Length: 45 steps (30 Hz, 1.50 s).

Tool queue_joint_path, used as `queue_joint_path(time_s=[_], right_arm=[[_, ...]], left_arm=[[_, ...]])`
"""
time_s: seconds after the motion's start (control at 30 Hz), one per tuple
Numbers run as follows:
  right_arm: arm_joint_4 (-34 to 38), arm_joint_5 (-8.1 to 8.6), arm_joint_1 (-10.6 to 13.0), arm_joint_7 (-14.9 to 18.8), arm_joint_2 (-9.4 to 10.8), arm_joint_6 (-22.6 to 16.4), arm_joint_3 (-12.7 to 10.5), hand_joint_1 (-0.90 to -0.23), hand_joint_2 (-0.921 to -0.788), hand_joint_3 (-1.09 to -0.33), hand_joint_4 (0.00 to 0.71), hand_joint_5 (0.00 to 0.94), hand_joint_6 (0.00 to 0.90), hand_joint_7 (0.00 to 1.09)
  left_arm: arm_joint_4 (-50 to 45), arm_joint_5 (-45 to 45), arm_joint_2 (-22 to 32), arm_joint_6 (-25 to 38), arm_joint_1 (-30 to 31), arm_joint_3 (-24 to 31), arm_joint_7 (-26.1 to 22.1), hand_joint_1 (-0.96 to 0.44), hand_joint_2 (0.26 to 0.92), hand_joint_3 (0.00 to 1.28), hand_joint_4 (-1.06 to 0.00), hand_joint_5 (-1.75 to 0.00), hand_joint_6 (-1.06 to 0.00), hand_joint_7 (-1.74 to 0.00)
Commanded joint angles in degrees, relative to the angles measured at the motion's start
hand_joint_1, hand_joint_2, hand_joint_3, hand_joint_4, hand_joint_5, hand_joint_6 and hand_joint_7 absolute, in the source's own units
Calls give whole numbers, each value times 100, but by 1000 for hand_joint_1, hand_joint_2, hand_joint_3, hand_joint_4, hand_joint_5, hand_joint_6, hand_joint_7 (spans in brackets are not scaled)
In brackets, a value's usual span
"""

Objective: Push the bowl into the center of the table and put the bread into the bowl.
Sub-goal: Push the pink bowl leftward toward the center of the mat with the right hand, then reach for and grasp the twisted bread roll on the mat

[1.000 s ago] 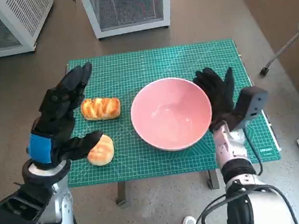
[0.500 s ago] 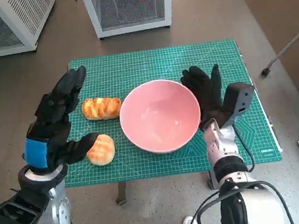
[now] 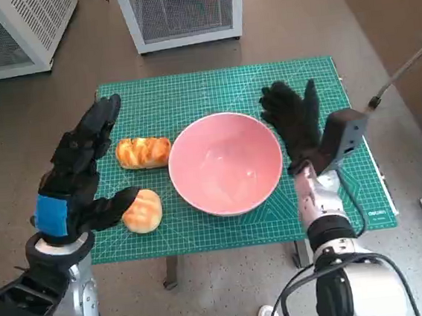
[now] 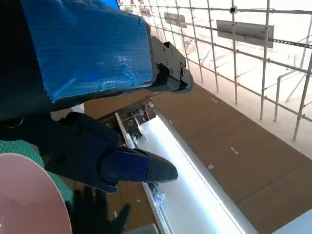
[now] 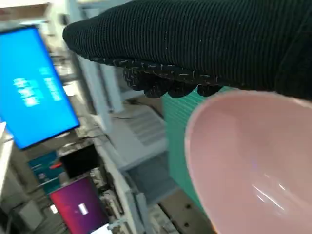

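Bread: two soft, light rolls; one lies lower than my spread, empty left hand, so I'd cup it gently. Bowl: rigid, likely slick, beside my spread right hand.

Setting. A small table covered by a green gridded cutting mat stands on a brown floor. Two white cabinets with perforated panels, one at the far left and one centre, stand beyond it. In the right wrist view, a blue screen glows beside pale shelving
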Motion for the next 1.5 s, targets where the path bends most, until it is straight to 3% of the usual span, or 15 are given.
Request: queue_joint_path(time_s=[0.03, 0.2, 0.43, 0.5, 0.57, 0.67, 0.8, 1.07, 1.5], right_arm=[[-212, 36, 40, 503, -50, -712, 89, -537, -921, -716, 336, 5, 108, 579], [-478, 177, 107, 1158, -120, -1384, 134, -544, -921, -742, 336, 3, 50, 647], [-443, 266, 105, 1298, -130, -1486, 135, -551, -921, -751, 336, 3, 29, 673], [-1330, 642, 398, 2065, -58, -1861, 257, -561, -921, -745, 339, 4, 29, 679], [-2008, 935, 646, 2544, 2, -2012, 385, -588, -921, -728, 346, 7, 35, 691], [-2529, 1178, 873, 2802, 48, -1926, 530, -614, -921, -694, 348, 8, 35, 706], [-3199, 1324, 1197, 2939, 65, -1774, 766, -625, -921, -667, 342, 4, 17, 739], [-4292, 1336, 1752, 2836, -5, -1443, 1134, -597, -921, -660, 328, 0, 0, 770], [-4892, 1433, 1997, 2733, -108, -1036, 1254, -589, -921, -633, 328, 1, -1, 789]], left_arm=[[142, 43, 10, -111, -167, 3, 16, -542, 921, 225, -314, -2, -351, -116], [275, 62, 3, -167, -295, -6, 15, -538, 921, 226, -315, -2, -351, -109], [310, 63, 4, -198, -314, -9, 14, -538, 921, 227, -315, -2, -353, -103], [420, 18, -5, -210, -467, -16, -3, -539, 921, 226, -315, -1, -353, -101], [490, -19, -25, -229, -563, -31, -16, -544, 921, 218, -314, -1, -353, -97], [562, -44, -62, -274, -632, -58, -27, -546, 921, 212, -314, -1, -353, -93], [655, -58, -116, -343, -714, -90, -36, -547, 921, 204, -313, 0, -358, -90], [839, -35, -207, -541, -869, -168, -70, -549, 921, 196, -318, -2, -369, -86], [1139, -29, -162, -720, -1130, -175, -174, -535, 921, 196, -316, -1, -370, -74]])
